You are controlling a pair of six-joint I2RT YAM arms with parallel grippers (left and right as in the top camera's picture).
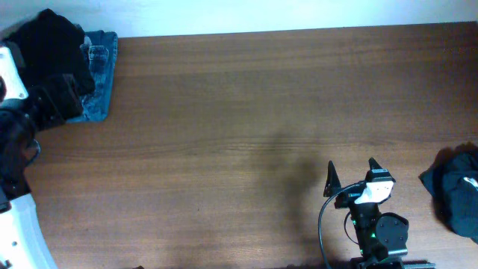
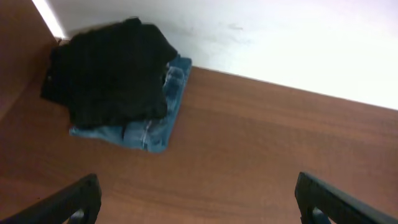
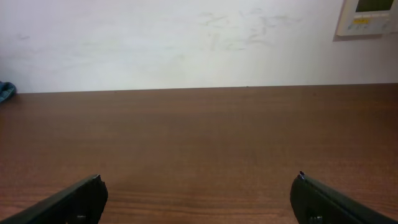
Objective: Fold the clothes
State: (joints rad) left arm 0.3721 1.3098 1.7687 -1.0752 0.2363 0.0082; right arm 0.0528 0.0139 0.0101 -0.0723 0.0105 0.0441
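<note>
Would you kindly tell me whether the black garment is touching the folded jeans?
Touching. The left wrist view shows the black garment lying directly on the folded jeans, covering most of them.

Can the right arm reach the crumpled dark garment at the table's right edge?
Probably yes: the right end effector stands open, with only bare brown wooden table between it and the crumpled dark garment.

Folded black clothes (image 1: 51,37) atop jeans (image 1: 101,71)
</note>
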